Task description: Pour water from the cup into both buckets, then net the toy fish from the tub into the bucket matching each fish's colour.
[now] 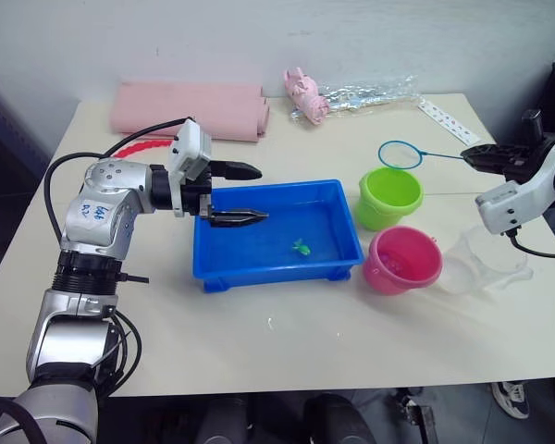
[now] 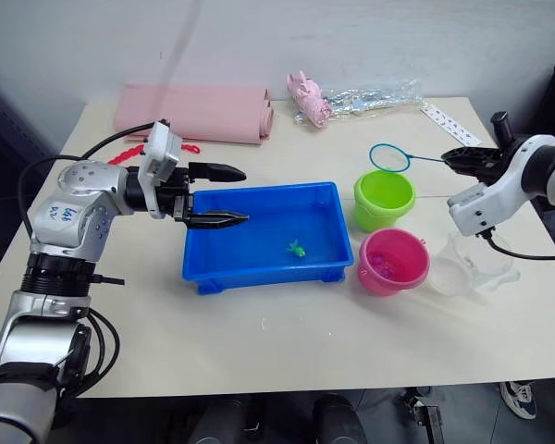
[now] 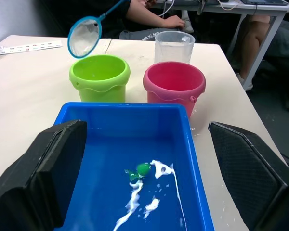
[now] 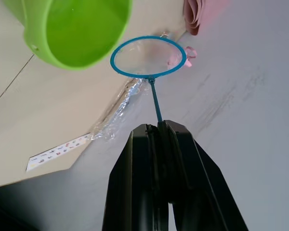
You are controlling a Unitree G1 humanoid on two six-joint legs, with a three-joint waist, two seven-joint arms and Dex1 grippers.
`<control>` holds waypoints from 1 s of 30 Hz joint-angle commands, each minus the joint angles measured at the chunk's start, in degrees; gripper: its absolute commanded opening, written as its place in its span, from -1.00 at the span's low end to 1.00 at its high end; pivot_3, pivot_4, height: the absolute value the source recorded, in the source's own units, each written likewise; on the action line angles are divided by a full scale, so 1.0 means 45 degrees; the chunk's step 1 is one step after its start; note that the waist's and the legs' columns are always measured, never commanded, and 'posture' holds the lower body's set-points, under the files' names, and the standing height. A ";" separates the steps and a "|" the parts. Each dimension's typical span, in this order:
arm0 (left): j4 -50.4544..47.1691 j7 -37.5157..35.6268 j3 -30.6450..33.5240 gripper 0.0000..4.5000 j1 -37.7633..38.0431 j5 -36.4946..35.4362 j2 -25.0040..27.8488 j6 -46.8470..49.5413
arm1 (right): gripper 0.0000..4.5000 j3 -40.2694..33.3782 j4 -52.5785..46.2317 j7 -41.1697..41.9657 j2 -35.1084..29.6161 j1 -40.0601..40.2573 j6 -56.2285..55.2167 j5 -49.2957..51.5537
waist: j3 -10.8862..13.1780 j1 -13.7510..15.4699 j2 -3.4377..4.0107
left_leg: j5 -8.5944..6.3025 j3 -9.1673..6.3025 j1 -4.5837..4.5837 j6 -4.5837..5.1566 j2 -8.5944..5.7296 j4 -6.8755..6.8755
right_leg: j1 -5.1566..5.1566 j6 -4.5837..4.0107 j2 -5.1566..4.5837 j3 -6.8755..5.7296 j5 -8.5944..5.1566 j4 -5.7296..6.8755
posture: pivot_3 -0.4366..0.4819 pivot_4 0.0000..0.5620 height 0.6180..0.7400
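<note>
The blue tub holds water and one green toy fish. My left gripper hangs open over the tub's left end, nothing between its fingers. Right of the tub stand the lime green bucket and, nearer me, the pink bucket. The clear cup stands upright to the right of the pink bucket. My right gripper is shut on the net's thin handle. The net's blue hoop hovers just behind the green bucket's far rim, its mesh empty.
A folded pink cloth lies at the back left, with a red bead chain in front of it. A pink toy, a clear plastic bag and a white strip lie at the back right. People sit beyond the table.
</note>
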 commanded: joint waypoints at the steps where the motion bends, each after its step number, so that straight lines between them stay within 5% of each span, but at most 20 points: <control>1: -0.0522 -0.0025 0.0203 0.97 0.0110 -0.0096 0.0191 0.0091 | -1.00 -0.0435 0.0117 0.3083 0.0894 0.0012 0.2123 0.5098 | 0.0001 -0.0014 -0.0002 | 0.0000 0.0000 0.0002 0.0000 0.0001 0.0001 | 0.0008 0.0000 0.0000 -0.0002 0.0000 -0.0001 | -0.05 -0.47 1.00; 5: -0.0756 -0.0186 0.0025 0.97 0.0537 0.0156 0.0555 0.0109 | -1.00 -0.1256 -0.3066 0.6360 0.2392 0.1213 0.9438 1.0808 | 0.0002 -0.0086 -0.0006 | 0.0000 -0.0009 0.0004 0.0001 0.0025 0.0028 | 0.0040 -0.0002 0.0023 -0.0014 0.0001 0.0004 | -0.05 -0.47 1.00; 10: -0.1529 -0.0203 -0.0146 0.97 0.0979 0.0147 0.0866 0.0485 | -1.00 -0.0739 -0.4666 0.7044 0.3153 0.2175 1.1315 1.0645 | 0.0001 0.0065 -0.0003 | -0.0002 -0.0021 0.0000 0.0004 0.0025 0.0010 | 0.0033 -0.0002 0.0016 -0.0022 0.0001 -0.0015 | -0.05 -0.47 1.00; 18: -0.1981 -0.0444 -0.0334 0.97 0.1130 0.0264 0.1361 0.0941 | -1.00 0.0428 -0.3891 0.6820 0.4137 0.2578 0.9386 0.7890 | 0.0001 0.0083 -0.0003 | -0.0004 -0.0032 -0.0001 0.0007 -0.0001 0.0068 | 0.0038 -0.0001 -0.0007 -0.0025 0.0001 -0.0012 | -0.05 -0.47 1.00; 30: -0.2601 -0.0306 -0.0020 0.97 0.1286 -0.0002 0.1718 0.1628 | -1.00 0.0084 -0.5685 0.7365 0.5200 0.4198 1.0479 0.8882 | 0.0001 0.0068 -0.0003 | -0.0004 -0.0030 -0.0001 0.0006 0.0010 0.0050 | 0.0038 -0.0002 0.0004 -0.0025 0.0001 0.0003 | -0.05 -0.47 1.00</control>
